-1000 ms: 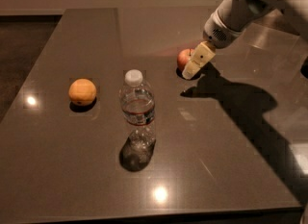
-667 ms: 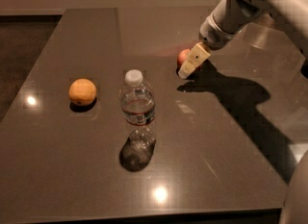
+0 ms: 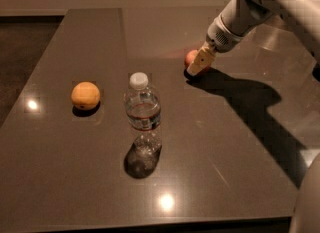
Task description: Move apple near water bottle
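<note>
Gripper is low over the far right part of the table, its tip down at the apple. Apple sits on the table, partly hidden behind the gripper and touching or just beside it. Cannot tell how far open the gripper is, or whether it holds the apple. Water bottle stands upright near mid-table, well apart from the apple. Orange fruit lies left of the bottle.

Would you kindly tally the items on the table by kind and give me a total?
Apple: 1, with the gripper right against it
Round orange fruit: 1
Water bottle: 1
Total: 3
</note>
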### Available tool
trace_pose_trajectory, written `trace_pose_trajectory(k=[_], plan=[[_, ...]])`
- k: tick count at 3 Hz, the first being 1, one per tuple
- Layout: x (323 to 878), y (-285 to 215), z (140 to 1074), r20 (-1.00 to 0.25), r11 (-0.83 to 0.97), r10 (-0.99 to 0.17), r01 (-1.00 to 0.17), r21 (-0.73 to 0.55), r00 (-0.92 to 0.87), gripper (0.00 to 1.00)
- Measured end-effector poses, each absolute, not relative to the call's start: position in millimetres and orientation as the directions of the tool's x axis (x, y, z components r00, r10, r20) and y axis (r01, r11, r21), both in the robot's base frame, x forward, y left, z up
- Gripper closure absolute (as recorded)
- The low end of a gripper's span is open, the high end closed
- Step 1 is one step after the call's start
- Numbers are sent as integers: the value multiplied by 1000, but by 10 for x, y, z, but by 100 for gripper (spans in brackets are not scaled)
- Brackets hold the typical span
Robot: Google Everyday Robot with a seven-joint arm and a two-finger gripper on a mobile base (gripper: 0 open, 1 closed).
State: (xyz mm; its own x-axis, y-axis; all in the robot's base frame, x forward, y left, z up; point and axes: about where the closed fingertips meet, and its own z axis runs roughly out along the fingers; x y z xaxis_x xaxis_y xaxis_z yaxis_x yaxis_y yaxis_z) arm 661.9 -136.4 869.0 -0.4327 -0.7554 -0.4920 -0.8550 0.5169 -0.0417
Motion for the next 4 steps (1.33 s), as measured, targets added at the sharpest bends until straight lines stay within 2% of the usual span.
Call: trace_pose_trajectory(k=[2,4], plan=[[6133,-1166,8952,-559,406,-768,-912,-50,-312,99],[5343,-863,9077,-634,185,-764,-982,-38,-120,100]])
